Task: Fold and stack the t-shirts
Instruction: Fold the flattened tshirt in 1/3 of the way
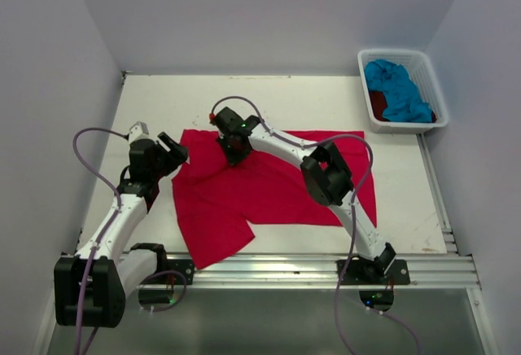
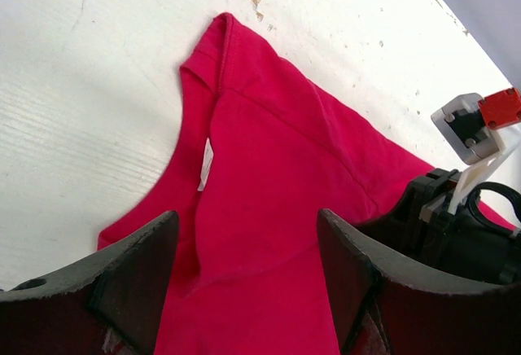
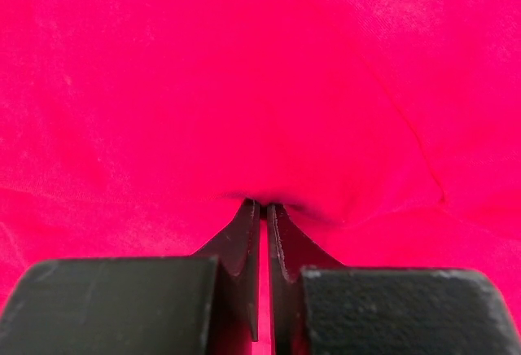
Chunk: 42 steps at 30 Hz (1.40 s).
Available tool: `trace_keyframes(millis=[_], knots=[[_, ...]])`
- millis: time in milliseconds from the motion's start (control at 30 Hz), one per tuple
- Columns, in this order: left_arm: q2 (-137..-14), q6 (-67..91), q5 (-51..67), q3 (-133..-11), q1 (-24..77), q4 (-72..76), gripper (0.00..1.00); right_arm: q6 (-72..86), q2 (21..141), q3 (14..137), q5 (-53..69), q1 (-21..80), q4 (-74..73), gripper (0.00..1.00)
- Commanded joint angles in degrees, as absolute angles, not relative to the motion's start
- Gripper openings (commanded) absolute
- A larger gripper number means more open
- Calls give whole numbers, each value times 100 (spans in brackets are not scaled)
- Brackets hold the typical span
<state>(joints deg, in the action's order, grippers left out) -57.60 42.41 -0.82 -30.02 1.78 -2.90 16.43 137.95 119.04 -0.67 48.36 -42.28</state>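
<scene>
We have the red-pink t-shirt spread mostly flat on the desk, about mid-desk. It is wrinkled, with one flap reaching toward the near edge on the left.

The right tool is down on the shirt, in from its far edge, left of centre. In the right wrist view its fingers are pressed together, closed on a small pinch of the red-pink cloth. The cloth puckers right at the tips, and the rest of that view is all shirt. We mark it as gripping the red-pink t-shirt.

The left tool is at the shirt's far left corner, over the cloth edge. In the left wrist view its two fingers stand wide apart, open, with nothing held. The shirt lies below and between them, and we cannot tell if the tips touch it. Ahead of this tool we see the shirt's curved edge with a white label, and bare desk to the left. The right tool shows at the right side of that view, near, on the same shirt.

The white basket sits at the far right corner of the desk, well apart from both tools. A turquoise t-shirt is bunched in it. A dark red t-shirt lies under that, only a bit showing.
</scene>
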Motion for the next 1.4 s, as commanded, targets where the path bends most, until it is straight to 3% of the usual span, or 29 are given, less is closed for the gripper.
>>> trace_keyframes(millis=[0,1367], knots=[[-5687,4175,-123,-3015,132,-246,73,1468,13105,11742,-272,4825,-4324,0],[-5853,4166,-70,-3015,132,-132,72,1151,12894,11812,-325,4825,-4878,12]])
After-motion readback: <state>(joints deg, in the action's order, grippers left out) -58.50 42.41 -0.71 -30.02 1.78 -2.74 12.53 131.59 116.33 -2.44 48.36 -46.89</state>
